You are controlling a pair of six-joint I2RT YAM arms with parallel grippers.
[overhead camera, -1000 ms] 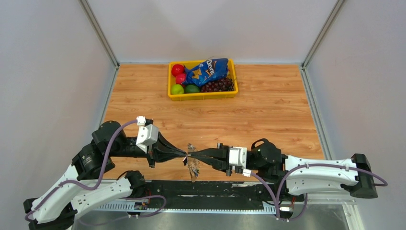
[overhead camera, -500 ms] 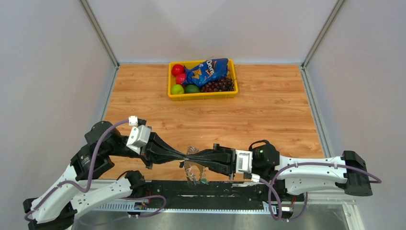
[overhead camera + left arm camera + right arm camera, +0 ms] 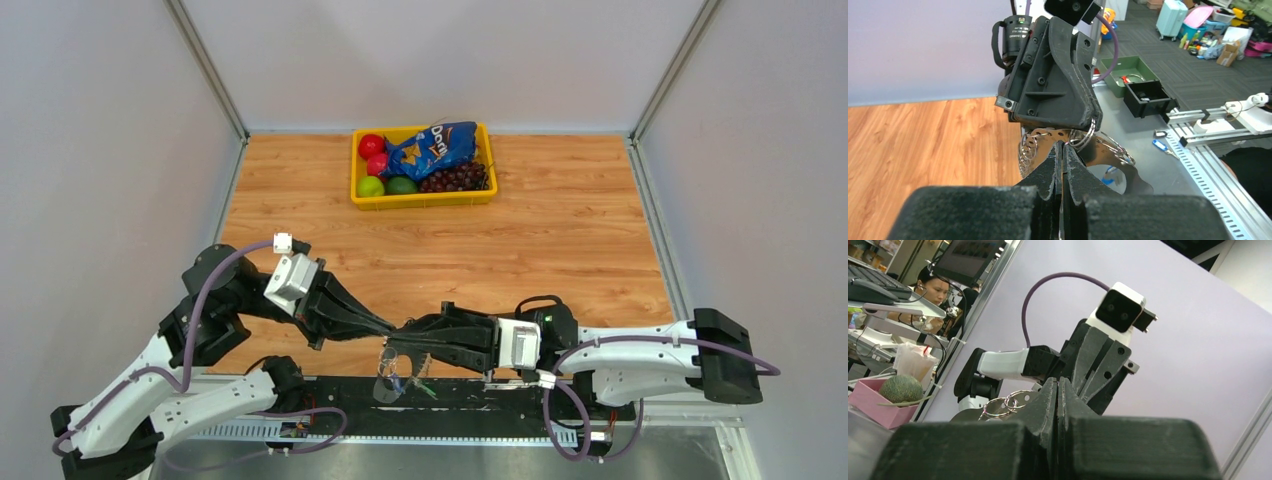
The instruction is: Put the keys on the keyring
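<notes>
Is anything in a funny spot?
Yes: the silvery-grey oval keyring dangles past the near edge of the wooden table, over the black rail, pinched between the shut left gripper and right gripper; anything dropped might miss it.

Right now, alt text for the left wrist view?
Left fingers, pinched shut, grip the silvery keyring at centre, tip to tip with the black right gripper above. Wooden table left, cluttered floor right.
</notes>
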